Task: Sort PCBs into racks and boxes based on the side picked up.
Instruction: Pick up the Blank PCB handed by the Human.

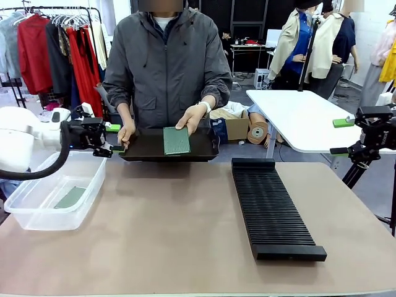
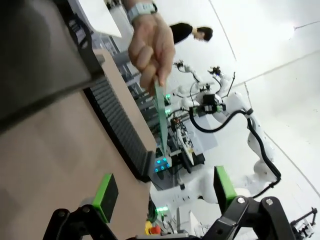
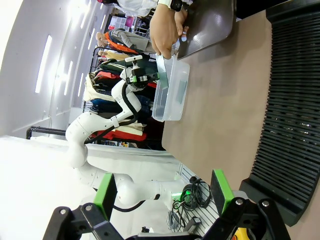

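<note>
Left gripper point(image 1: 115, 138): spread, empty, 9 o'clock of tray point(image 1: 142, 154). Right gripper point(image 1: 340, 137): spread, empty, 3 o'clock of table point(image 1: 154, 235). Sorted PCB point(image 1: 71, 197): flat in tub point(image 1: 37, 218), 9 o'clock. Held PCB point(image 1: 176, 141): in hand point(image 1: 190, 117) over tray, 12 o'clock, pending. Rack point(image 1: 272, 207), 3 o'clock: unfilled.
</note>
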Robot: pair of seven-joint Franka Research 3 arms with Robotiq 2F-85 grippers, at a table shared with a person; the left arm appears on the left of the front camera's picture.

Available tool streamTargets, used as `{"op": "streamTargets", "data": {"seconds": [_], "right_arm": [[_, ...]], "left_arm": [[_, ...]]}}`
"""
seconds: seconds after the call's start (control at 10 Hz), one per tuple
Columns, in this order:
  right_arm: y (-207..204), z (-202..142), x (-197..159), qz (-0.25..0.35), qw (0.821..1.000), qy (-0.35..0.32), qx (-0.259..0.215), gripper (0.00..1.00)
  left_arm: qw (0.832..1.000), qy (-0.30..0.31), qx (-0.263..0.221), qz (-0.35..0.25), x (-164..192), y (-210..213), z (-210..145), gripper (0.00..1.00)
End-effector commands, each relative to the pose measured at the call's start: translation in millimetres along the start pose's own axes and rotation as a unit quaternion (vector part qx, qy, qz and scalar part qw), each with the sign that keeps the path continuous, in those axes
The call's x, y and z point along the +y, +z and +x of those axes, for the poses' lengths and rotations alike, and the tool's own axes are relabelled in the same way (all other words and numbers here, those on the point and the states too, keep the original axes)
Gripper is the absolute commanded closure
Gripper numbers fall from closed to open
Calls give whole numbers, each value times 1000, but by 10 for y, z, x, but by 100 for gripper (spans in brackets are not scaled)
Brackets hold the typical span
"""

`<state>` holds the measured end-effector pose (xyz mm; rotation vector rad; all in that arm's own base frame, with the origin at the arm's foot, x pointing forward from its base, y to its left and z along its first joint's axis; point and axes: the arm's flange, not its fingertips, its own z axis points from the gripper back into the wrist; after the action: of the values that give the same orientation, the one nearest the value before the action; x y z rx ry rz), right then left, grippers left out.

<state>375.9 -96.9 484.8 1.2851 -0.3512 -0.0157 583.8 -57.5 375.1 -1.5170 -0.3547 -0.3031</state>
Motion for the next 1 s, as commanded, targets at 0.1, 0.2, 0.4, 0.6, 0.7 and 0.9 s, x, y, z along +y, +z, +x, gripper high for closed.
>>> {"op": "streamTargets", "data": {"seconds": [0.1,0.2,0.4,0.6,0.7,0.9], "right_arm": [[-13,-12,24,5,1000,2,-9,0],[-13,-12,24,5,1000,2,-9,0],[-13,-12,24,5,1000,2,-9,0],[-13,-12,24,5,1000,2,-9,0],[-13,-12,24,5,1000,2,-9,0],[-13,-12,24,5,1000,2,-9,0]], "left_arm": [[999,-29,-29,-13,160,-243,103,0],[999,-30,-37,-21,216,-355,140,0],[998,11,6,-60,361,-614,140,0],[998,22,22,-62,412,-824,112,0],[998,22,30,-59,431,-915,97,0],[998,14,23,-53,465,-1097,87,0]]}}
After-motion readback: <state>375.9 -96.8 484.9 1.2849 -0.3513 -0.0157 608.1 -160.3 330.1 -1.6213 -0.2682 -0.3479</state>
